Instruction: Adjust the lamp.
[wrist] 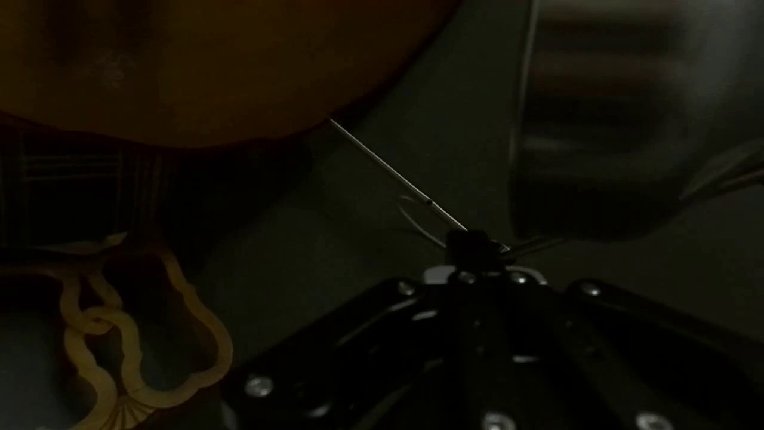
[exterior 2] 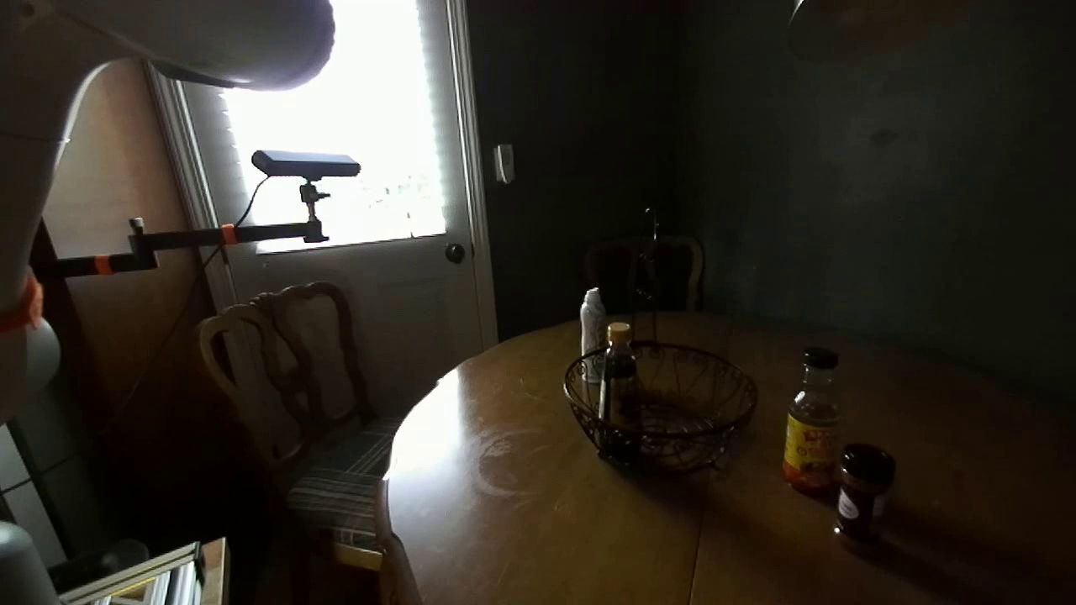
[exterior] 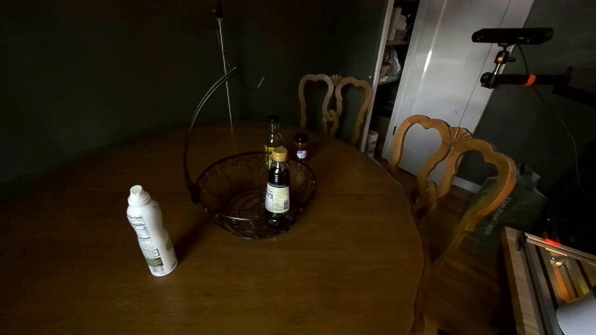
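Note:
The lamp shows in parts. Its shiny, dark metallic shade (wrist: 621, 119) fills the upper right of the wrist view. Its thin metal pole (wrist: 388, 167) runs from the table edge up to my gripper's fingertips. A thin dark arm and a small joint show just right of the fingertips. My gripper (wrist: 474, 251) is shut, with its tips in front of or against the top of the pole. It is too dark to tell whether it pinches a lamp part. The pole (exterior: 226, 70) stands behind the table in an exterior view, and the shade's lower part (exterior 2: 874, 29) shows at the top of an exterior view.
The round wooden table (exterior: 349, 270) bears a wire basket (exterior: 242, 223), a white spray bottle (exterior: 151, 237), a dark bottle (exterior: 278, 186), a yellow-labelled bottle (exterior 2: 811, 437) and a small jar (exterior 2: 864, 491). Chairs (exterior: 451, 153) stand around it. My arm (exterior 2: 210, 42) is at an exterior view's upper left.

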You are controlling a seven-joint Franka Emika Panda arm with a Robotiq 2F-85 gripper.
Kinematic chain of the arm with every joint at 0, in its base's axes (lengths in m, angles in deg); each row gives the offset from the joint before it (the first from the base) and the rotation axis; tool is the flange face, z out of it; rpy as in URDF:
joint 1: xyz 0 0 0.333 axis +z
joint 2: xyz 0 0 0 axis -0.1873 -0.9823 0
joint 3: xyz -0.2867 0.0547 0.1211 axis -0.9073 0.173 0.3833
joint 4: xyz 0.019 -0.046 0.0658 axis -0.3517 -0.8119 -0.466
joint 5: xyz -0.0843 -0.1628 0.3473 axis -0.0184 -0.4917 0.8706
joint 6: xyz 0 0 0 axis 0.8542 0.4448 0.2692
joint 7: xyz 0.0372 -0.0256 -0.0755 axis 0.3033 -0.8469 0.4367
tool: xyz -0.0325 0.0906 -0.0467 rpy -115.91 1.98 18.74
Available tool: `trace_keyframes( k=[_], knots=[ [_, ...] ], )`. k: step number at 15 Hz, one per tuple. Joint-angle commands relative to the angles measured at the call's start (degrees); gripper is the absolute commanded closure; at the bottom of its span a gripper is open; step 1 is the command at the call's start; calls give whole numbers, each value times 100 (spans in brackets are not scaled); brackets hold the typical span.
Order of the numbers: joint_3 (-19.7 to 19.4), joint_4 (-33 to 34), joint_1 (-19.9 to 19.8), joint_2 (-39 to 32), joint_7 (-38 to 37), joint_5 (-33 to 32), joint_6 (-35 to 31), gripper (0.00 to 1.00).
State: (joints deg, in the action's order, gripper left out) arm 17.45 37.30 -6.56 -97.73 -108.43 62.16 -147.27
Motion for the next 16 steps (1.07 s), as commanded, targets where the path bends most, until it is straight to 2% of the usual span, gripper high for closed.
trace_keyframes(
  k=[1,16],
  knots=[
    [117,96,32,34,198,93,-87,100],
    [789,130,-22,-256,2003,858,-1626,100]
  ],
)
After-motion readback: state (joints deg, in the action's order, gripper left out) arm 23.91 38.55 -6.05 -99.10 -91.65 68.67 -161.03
